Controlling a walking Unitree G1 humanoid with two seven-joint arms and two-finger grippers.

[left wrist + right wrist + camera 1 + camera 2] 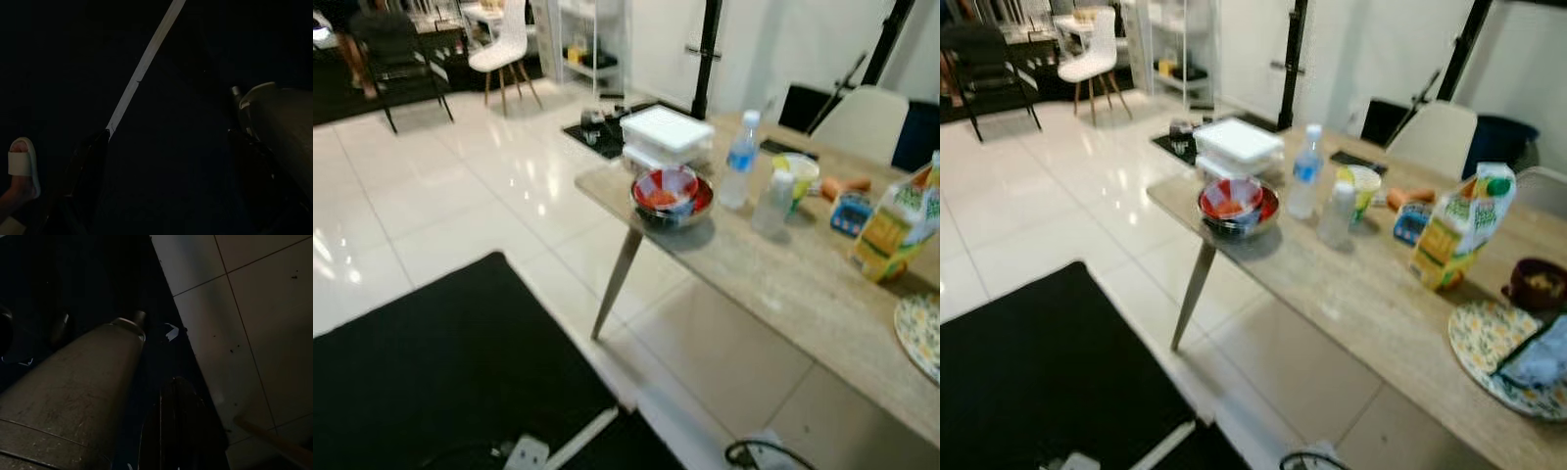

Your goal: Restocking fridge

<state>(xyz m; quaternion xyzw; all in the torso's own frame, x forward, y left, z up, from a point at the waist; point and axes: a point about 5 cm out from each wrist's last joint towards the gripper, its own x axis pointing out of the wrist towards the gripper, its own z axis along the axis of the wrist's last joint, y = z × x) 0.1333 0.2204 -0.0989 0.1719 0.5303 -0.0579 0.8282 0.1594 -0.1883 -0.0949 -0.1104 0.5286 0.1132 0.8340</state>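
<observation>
1. Ahead, in our head views, the juice carton (1456, 230) and water bottle (740, 160) stand on the table (783, 284); misjudging the table leg (angled outward) risks jolting them.
2. Left wrist: left gripper (166, 191) hangs spread, empty, near someone's sandalled foot (19, 169).
3. Right wrist: right gripper (171, 426); we cannot tell its fingers.

A black mat (440, 372) lies on white tiles (431, 196) near chairs (504, 49).

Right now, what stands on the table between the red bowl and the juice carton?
Between the red bowl and the juice carton, the right eye view shows two clear bottles and a yellow-rimmed cup.
</observation>
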